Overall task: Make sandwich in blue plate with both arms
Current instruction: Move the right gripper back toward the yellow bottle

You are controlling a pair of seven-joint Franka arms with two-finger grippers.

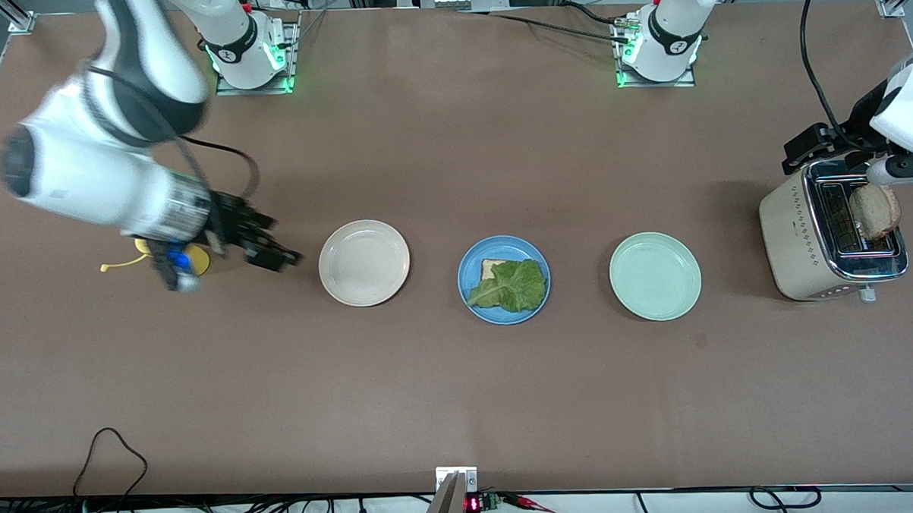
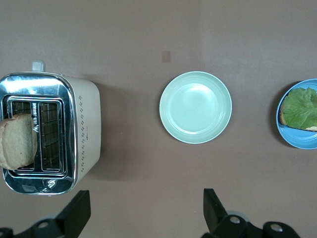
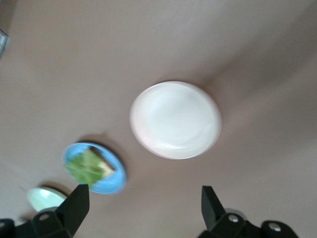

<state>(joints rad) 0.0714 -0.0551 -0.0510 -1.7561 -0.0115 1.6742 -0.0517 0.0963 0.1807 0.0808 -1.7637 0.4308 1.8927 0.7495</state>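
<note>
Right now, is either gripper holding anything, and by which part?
Nothing is held. The left gripper hangs open by the toaster; the right gripper is open and empty beside the white plate.

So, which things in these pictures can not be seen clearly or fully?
- Bread slice on the blue plate: front view, mostly covered by the lettuce leaf.
- Blue plate: left wrist view, cut off by the picture's edge.
- Right pincer: front view, blurred.
- Yellow object on the table: front view, largely hidden under the right arm.
- Left arm: front view, cut off by the edge above the toaster.
</note>
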